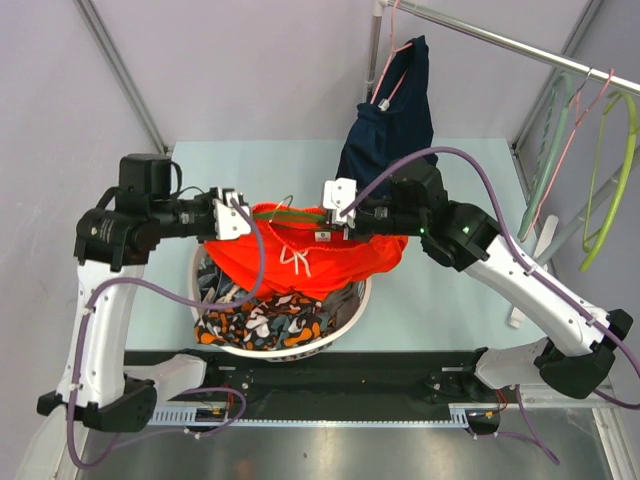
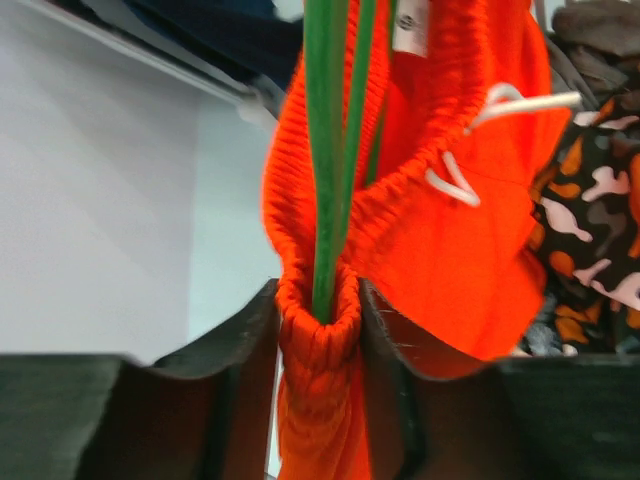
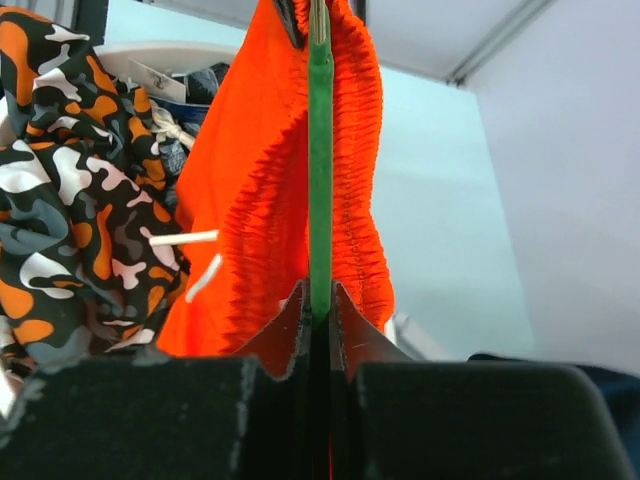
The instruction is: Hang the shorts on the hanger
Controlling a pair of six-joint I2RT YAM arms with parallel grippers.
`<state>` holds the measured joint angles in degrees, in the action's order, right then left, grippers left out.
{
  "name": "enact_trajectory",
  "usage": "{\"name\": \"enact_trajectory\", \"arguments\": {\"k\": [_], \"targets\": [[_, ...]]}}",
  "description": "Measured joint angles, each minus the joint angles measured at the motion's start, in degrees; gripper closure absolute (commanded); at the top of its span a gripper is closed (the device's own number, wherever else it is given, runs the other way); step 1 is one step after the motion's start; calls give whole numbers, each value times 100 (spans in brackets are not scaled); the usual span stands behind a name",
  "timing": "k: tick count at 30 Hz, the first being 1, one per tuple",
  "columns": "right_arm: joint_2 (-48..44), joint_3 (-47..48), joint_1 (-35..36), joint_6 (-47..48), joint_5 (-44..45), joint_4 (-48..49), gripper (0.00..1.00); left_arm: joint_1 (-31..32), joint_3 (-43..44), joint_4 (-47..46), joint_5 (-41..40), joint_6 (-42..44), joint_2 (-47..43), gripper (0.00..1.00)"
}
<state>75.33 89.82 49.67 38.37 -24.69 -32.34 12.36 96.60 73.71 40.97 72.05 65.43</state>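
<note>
Two grippers hold the load above the white basket at the middle of the desk. The left gripper pinches the bunched waistband of the shorts, with one end of the hanger wrapped in the fabric between its fingers. The right gripper is clamped tight on the hanger's thin green bar, with the elastic waistband gathered around it. The shorts hang spread between both grippers, and the white drawstring faces near. Patterned cloth lies in the basket below. A navy garment hangs from the far rail.
</note>
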Motion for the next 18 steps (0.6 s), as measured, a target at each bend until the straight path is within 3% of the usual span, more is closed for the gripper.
{"name": "enact_trajectory", "arguments": {"k": [1, 3, 9, 14, 18], "targets": [[0, 9, 13, -160, 101, -48, 100, 2, -48, -140, 57, -96, -81, 40], [4, 48, 20, -420, 313, -153, 100, 11, -144, -527, 247, -485, -302, 36], [-26, 258, 20, -1276, 1196, -452, 100, 13, -48, -1690, 968, -2087, -887, 29], [-179, 258, 20, -1652, 1685, -651, 100, 39, 385, -2343, 1436, -3141, -848, 30], [-323, 258, 20, -1784, 1851, -769, 100, 229, 815, -2583, 1574, -3696, -420, 39]]}}
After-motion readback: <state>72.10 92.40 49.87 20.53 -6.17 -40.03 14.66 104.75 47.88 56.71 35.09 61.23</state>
